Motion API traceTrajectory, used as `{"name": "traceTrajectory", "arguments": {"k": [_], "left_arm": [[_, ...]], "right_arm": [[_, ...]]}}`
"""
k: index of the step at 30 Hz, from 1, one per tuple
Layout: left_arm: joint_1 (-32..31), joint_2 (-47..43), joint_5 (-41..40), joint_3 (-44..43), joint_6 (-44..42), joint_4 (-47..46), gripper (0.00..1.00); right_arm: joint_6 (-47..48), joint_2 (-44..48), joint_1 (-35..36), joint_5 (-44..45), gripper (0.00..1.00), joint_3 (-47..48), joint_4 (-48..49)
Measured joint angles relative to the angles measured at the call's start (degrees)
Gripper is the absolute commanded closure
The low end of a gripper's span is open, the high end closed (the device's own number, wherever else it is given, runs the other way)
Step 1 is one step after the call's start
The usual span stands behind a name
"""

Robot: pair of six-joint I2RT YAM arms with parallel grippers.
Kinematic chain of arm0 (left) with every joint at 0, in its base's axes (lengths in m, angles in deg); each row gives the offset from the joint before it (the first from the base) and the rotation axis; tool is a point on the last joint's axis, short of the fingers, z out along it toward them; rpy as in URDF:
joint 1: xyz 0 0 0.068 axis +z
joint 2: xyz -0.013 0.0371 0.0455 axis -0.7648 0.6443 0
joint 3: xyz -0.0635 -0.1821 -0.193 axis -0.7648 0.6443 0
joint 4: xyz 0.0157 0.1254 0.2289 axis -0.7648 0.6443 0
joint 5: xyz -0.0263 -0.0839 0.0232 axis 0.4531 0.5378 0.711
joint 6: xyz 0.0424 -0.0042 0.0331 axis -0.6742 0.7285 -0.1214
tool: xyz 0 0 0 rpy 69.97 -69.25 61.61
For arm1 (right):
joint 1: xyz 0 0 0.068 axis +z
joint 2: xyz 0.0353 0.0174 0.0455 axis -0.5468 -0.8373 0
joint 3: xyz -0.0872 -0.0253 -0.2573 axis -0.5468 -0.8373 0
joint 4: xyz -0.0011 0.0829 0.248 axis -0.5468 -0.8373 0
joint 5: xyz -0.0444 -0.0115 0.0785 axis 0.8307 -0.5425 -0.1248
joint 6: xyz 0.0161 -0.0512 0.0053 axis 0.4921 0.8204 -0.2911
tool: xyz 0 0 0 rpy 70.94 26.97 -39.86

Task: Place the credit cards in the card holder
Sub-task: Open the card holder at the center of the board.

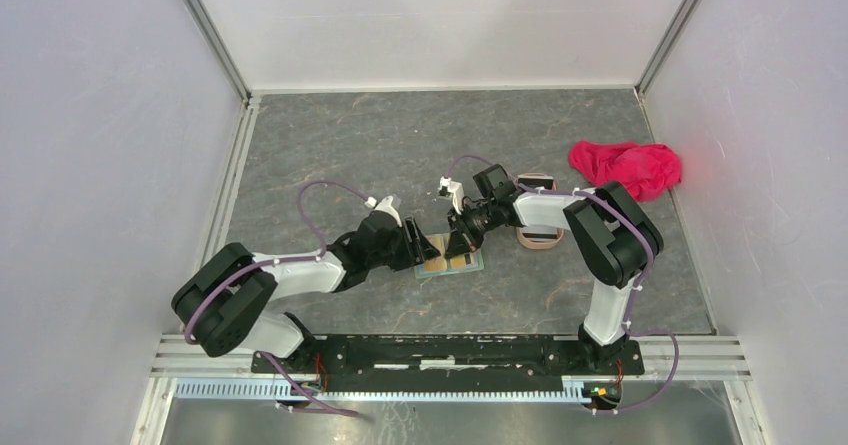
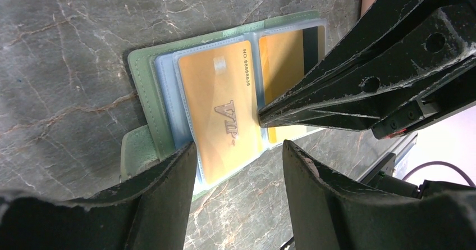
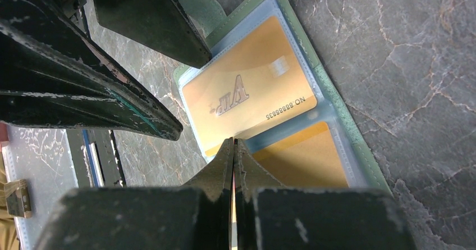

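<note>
The sage-green card holder [image 1: 452,263] lies open on the table between the two grippers. Two yellow-orange credit cards sit in its clear pockets: one marked VIP [image 2: 222,109] and a second beside it [image 2: 283,53]. They also show in the right wrist view, the VIP card [image 3: 252,87] and the second card [image 3: 306,163]. My right gripper [image 3: 234,142] is shut, with its tips down on the seam between the two pockets. My left gripper [image 2: 238,149] is open and empty, straddling the near edge of the VIP card. Whitish and dark grey cards lie in the pinkish-brown tray.
A pinkish-brown oblong tray [image 1: 537,237] lies right of the holder, partly under my right arm. A red-pink cloth [image 1: 625,167] lies at the back right. Walls close the table on three sides.
</note>
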Motion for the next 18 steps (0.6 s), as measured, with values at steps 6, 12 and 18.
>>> {"name": "traceTrajectory", "arguments": {"k": [6, 12, 18], "left_arm": [[0.0, -0.4, 0.2, 0.7, 0.7, -1.2, 0.37], [0.3, -0.4, 1.2, 1.4, 1.2, -3.4, 0.38], [0.3, -0.4, 2.0, 1.7, 2.4, -6.0, 0.38]], "right_arm": [[0.5, 0.1, 0.0, -0.1, 0.95, 0.1, -0.1], [1.8, 1.2, 0.0, 0.3, 0.94, 0.1, -0.9], [3.2, 2.3, -0.1, 0.6, 0.92, 0.1, -2.0]]}}
